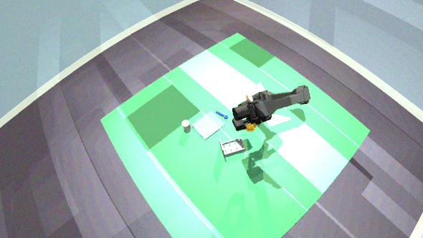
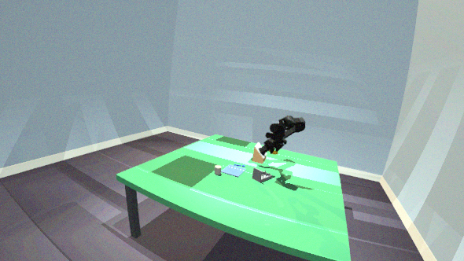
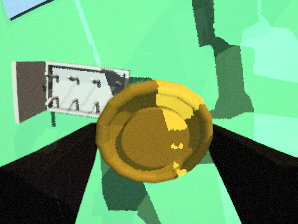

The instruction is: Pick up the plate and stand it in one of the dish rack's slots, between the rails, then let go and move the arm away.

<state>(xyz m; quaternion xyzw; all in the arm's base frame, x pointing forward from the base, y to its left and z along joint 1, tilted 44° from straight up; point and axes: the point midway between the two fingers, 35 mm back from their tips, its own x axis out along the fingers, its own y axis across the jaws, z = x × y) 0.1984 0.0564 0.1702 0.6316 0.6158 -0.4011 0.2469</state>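
Observation:
The round yellow plate (image 1: 250,127) (image 2: 274,152) (image 3: 155,131) is off the table, with its hollow face toward the wrist camera. My gripper (image 1: 249,125) (image 3: 153,129) is shut on the plate, one black finger at each side of its rim. In the top view the arm covers part of the plate. The dish rack (image 1: 234,152) (image 2: 256,174) (image 3: 30,91) stands on the table with its small pegs and one tall end panel showing. The wrist view shows it to the left of the plate and partly behind it. No plate shows in the rack.
A pale blue square (image 1: 208,125) (image 2: 233,170) (image 3: 24,6) lies beyond the rack. A blue spoon-like thing (image 1: 221,115) (image 2: 239,165) lies by it, and a whitish cup (image 1: 186,125) (image 2: 218,170) stands beside it. An orange-brown block (image 2: 258,155) stands by the arm.

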